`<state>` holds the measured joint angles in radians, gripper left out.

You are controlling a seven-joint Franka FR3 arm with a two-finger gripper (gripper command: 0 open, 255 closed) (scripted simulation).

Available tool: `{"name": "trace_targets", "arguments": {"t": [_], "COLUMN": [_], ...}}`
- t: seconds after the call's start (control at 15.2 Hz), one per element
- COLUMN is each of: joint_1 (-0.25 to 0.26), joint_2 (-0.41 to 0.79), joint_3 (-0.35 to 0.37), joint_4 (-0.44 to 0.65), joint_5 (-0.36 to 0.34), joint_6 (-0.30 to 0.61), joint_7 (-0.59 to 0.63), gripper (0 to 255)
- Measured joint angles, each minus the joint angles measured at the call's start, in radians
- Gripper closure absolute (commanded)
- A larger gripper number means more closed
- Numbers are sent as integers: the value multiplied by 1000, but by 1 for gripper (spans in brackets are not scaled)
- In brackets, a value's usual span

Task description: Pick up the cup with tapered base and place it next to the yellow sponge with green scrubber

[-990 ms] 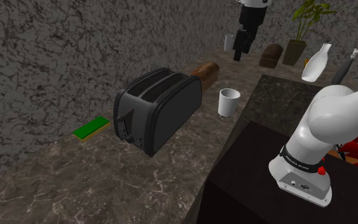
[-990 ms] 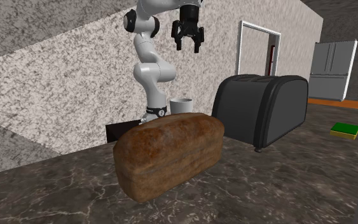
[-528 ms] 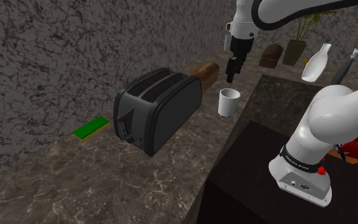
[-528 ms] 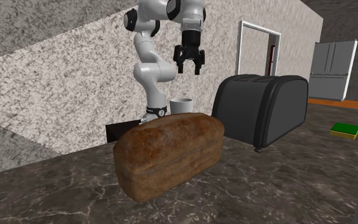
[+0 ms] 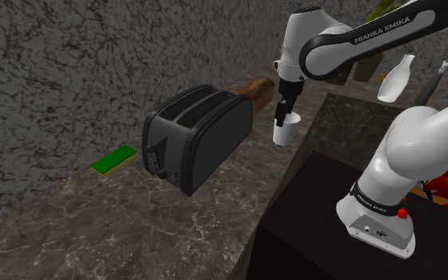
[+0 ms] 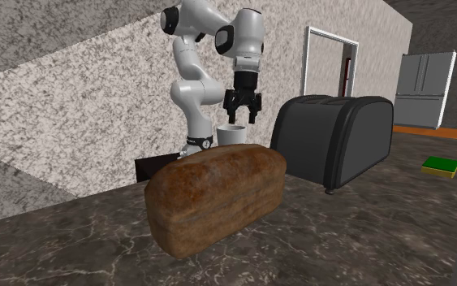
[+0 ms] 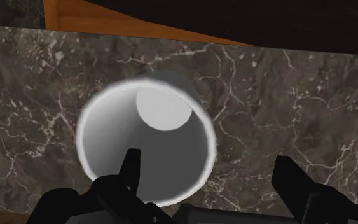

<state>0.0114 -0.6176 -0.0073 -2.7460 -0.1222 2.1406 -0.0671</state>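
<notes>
okay so wrist view: gripper (image 7: pixel 207 160) is spread wide with nothing in it, one finger (image 7: pixel 130 168) over the white cup's (image 7: pixel 165 118) inside, the other outside its rim. i'd sink lower and pinch that wall squarely so it doesn't tip. shoulder view: cup stands on the counter (image 5: pixel 134 231) near the toaster (image 5: pixel 198 135), gripper at its rim. second exterior view: forearm points straight down, elbow high.

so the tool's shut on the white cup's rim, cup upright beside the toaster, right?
No, not shut. The wrist view shows the tool open, its fingers apart above the white cup, one over the inside and one outside the rim, clasping nothing. The cup is upright beside the toaster, as you say.
</notes>
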Motion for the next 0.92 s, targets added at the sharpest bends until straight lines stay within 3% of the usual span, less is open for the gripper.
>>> {"name": "trace_targets", "arguments": {"t": [0.46, 0.86, 0.92], "joint_1": [-9, -10, -10], "joint_2": [70, 77, 77], "joint_3": [-4, -4, -4], "joint_4": [-56, -60, -60], "joint_5": [-15, -16, -16], "joint_6": [126, 137, 137], "joint_7": [8, 8, 8], "gripper": [0, 0, 255]}}
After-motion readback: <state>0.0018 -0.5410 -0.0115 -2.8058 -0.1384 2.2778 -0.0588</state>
